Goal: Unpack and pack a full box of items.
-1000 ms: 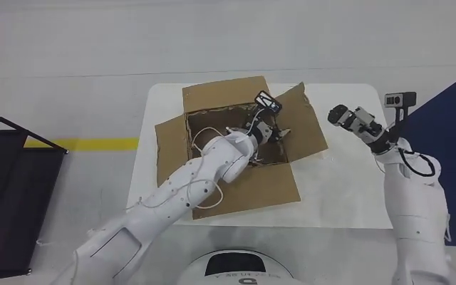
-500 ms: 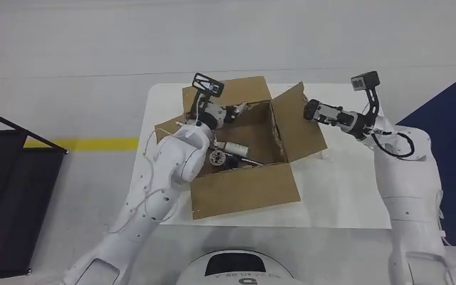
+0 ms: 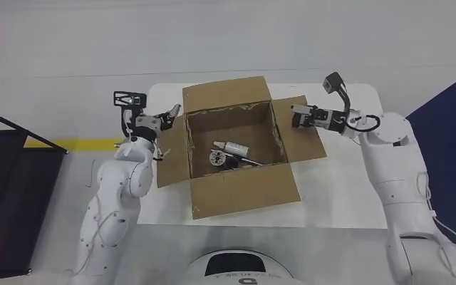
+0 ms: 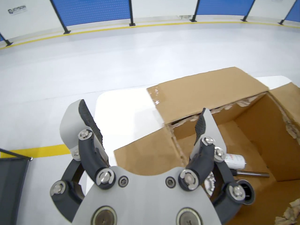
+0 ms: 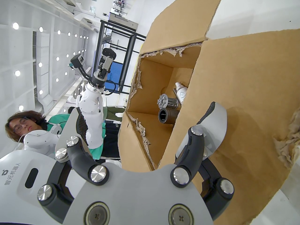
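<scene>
Open cardboard box (image 3: 242, 189) on a white table (image 3: 342, 192), a gripper at either side.
The box's four flaps are folded outward. The left gripper (image 4: 143, 108) hovers over the left flap, jaws spread wide and holding nothing. The right gripper (image 5: 145, 111) hangs above the right flap, jaws likewise wide apart. Inside, on the box floor, a white bottle (image 3: 234, 147) lies beside a dark metal cylinder (image 3: 221, 159).

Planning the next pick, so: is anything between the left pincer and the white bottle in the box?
The left pincer, open, hovers outside the box above its left flap, so the left wall lies between them. The box top is open and nothing covers the white bottle.
</scene>
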